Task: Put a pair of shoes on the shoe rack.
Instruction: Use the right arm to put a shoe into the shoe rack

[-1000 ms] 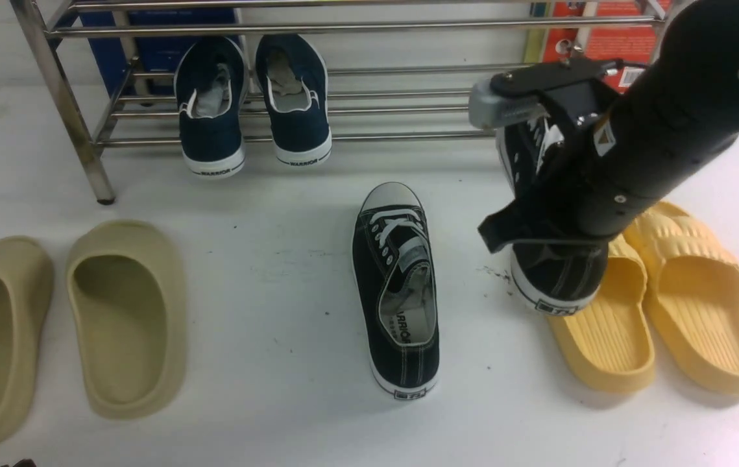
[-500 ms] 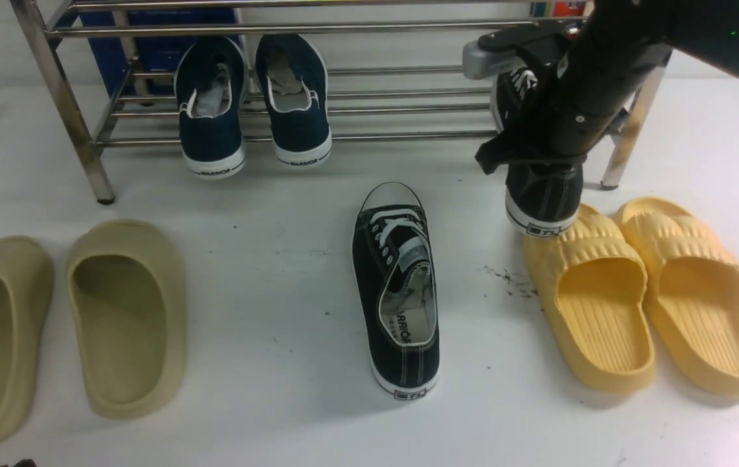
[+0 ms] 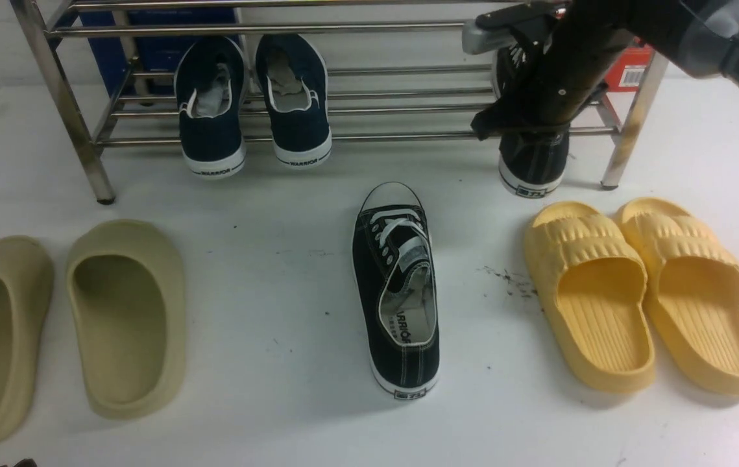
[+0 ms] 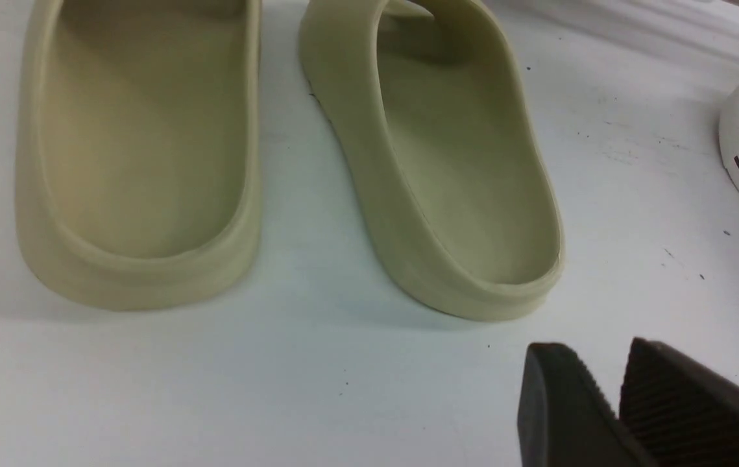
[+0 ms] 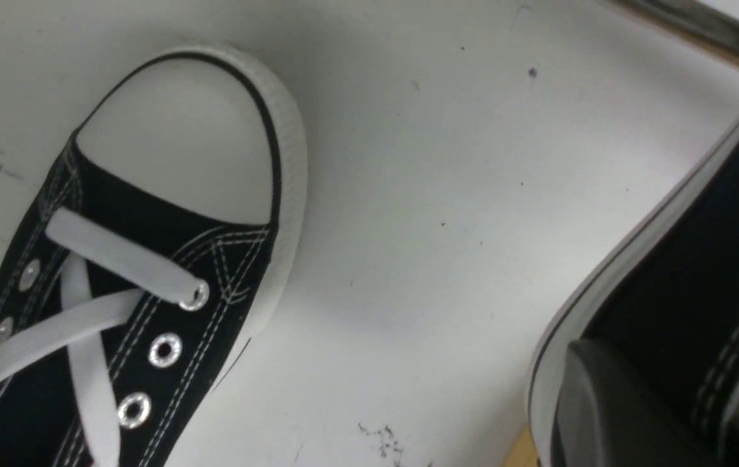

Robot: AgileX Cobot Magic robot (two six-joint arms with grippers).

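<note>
Closest to me, my left arm's jaws sit slightly apart with nothing between their ribbed black pads (image 4: 680, 402), low over the white desk (image 3: 278, 363) just short of the pair of beige moulded foam slippers (image 3: 122, 318). Mid-desk lies one black canvas low-top sneaker with white laces and toe cap (image 3: 396, 292), toe toward the rack, untouched. To its right sits the pair of yellow ribbed rubber slippers (image 3: 642, 292). Beyond them my right arm's jaws are pinched on the upper of the matching black sneaker (image 3: 533, 165), whose heel pokes out in front of the lowest tier at the right end of the shiny steel round-bar shoe rack (image 3: 375, 136). I cannot tell if its sole rests on the bars yet. I'd slide it in until the sole spans two bars, level it, then let go. It should stay off the right corner leg (image 3: 629, 130) and leave room on its left for the mate, short of the navy-blue canvas sneakers (image 3: 252, 104).
</note>
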